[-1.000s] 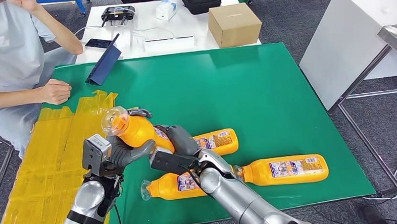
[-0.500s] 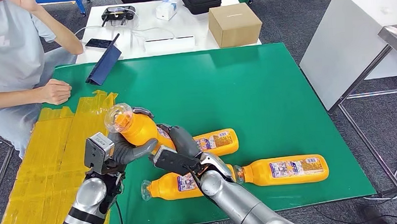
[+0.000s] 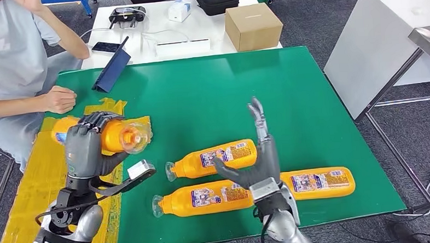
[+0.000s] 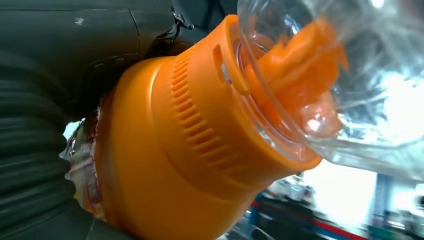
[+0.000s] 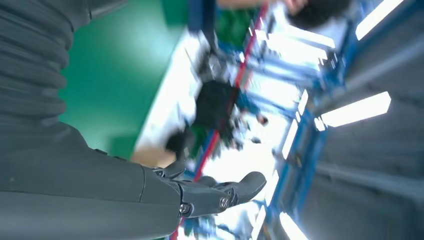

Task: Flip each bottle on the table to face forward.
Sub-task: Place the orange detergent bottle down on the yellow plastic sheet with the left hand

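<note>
Orange bottle in left hand, mid-flip

Orange juice bottle [image 3: 106, 136] clenched in my left hand [image 3: 84, 148], lifted over the yellow tape [image 3: 35, 184], cap toward the table [image 3: 211, 94] centre. Right hand [image 3: 261, 158] raised, fingers [image 3: 255, 117] released and spread, above three bottles [image 3: 216, 195] lying flat. Next: set it down label-forward.

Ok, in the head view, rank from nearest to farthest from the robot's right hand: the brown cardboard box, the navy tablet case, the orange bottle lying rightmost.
From the right hand:
1. Rightmost orange bottle, lying on the green mat beside the hand.
2. Navy tablet case, at the mat's far left corner.
3. Brown cardboard box, on the white table beyond.
The last two are close to call.
</note>
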